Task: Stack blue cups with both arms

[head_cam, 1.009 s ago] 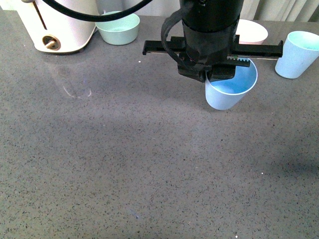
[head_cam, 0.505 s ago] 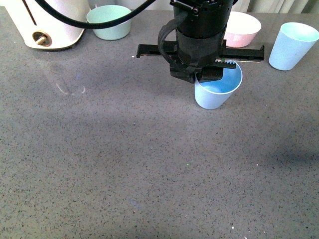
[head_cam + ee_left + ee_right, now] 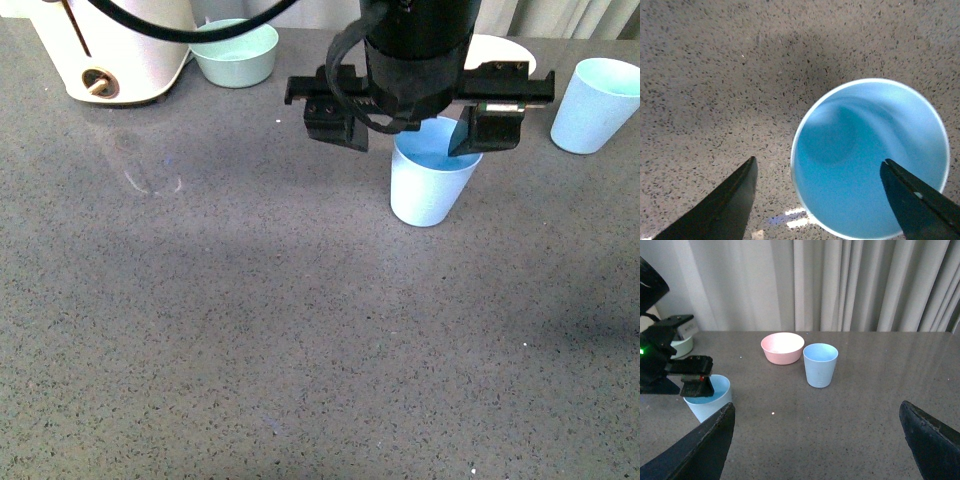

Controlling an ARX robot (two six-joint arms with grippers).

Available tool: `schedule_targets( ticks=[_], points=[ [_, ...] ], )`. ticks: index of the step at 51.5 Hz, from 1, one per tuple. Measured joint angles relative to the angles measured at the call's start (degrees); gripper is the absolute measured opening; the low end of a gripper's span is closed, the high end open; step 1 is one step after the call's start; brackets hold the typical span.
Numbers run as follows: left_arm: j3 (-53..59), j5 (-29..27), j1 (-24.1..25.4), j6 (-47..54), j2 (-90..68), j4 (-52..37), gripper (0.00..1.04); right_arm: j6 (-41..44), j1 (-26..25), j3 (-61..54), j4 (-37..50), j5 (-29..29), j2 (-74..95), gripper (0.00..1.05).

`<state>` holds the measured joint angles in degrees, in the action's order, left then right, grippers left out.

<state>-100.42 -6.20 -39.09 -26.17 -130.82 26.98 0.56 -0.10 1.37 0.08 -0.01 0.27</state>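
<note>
Jaws of the left arm (image 3: 418,55) gape wide and empty over an upright blue cup (image 3: 430,190) on the grey desk (image 3: 250,320). Only the right wrist view shows the right jaws, likewise wide and empty, facing the second cup (image 3: 820,367).

light: even | glare: faint on table (image 3: 150,175) | blue cup (image 3: 870,155) interior possibly blurred

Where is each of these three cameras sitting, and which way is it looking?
Front: on the robot's body, looking down at the table; shows the left arm, jaws open over the near cup.
Left wrist: on that arm, looking straight down into that cup, between its own jaws.
Right wrist: on the right arm, looking level across the table toward curtains; its open jaws frame the far cup and pink bowl.
Shared: all three show the near cup.
</note>
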Motion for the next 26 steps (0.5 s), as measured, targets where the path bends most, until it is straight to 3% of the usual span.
schedule_targets(
  ticks=[6,17,26],
  points=[
    [3.3,-0.3,0.6,0.1,4.5,-2.4,0.97,0.0,0.0,0.0,0.0,0.0,0.0,0.96],
    [15.0,-3.8,4.0,0.3,18.4,-12.6,0.96,0.0,0.0,0.0,0.0,0.0,0.0,0.96],
    [30.8,-5.0,10.3,2.0,33.6,-24.3,0.95,0.0,0.0,0.0,0.0,0.0,0.0,0.96]
  ],
)
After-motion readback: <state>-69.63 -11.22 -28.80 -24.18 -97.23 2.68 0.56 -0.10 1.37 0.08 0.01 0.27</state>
